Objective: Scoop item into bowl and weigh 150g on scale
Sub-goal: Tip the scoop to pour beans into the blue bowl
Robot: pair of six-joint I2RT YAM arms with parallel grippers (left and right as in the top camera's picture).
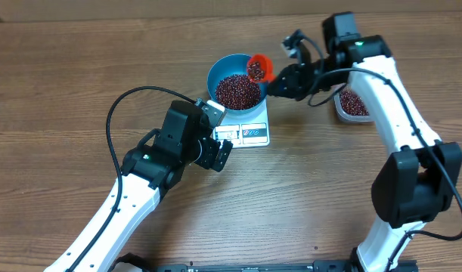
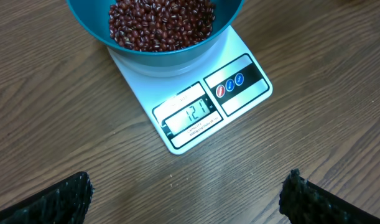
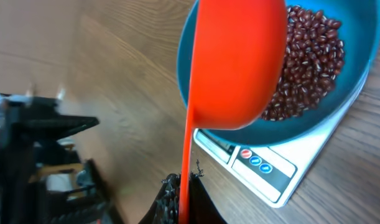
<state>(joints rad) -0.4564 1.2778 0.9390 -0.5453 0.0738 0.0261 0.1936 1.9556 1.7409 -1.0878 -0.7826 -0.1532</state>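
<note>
Wide-open black fingers of the left gripper hang well above the wooden table, just in front of the scale, holding nothing. I think they wait there so that wrist's camera can read the display. It shows 121, so more is needed. On the scale sits the blue bowl, with a heap of red-brown beans inside. At the bowl's right rim the orange scoop tips with beans in it, likely so they drop in slowly. The right gripper pinches its thin handle tight. Farther right, a clear container holds spare beans.
</note>
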